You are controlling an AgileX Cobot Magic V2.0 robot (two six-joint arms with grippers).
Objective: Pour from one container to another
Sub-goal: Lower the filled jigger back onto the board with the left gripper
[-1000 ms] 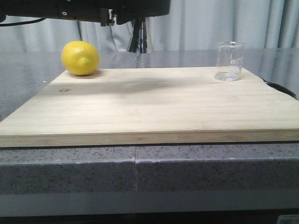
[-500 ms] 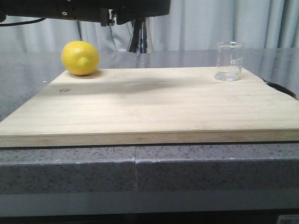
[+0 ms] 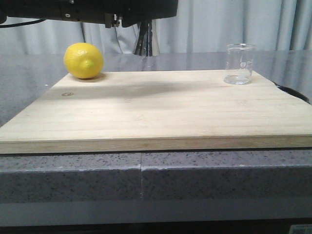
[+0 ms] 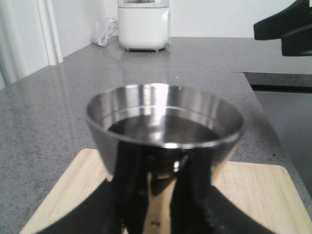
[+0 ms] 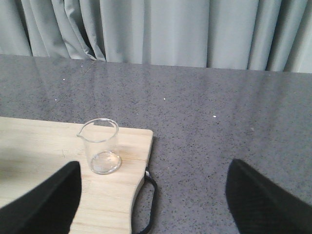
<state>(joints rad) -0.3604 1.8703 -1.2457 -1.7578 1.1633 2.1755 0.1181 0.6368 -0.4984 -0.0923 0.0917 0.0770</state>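
Left wrist view alone: liquid inside jigger (image 4: 165,129) between left fingers (image 4: 131,204).

Pale grey pleated curtains (image 3: 219,24) hang behind the speckled grey stone surface (image 3: 73,175). On that surface, near a white wall, stands a white appliance (image 4: 144,27) with a coiled white cord (image 4: 105,34) just beside it.
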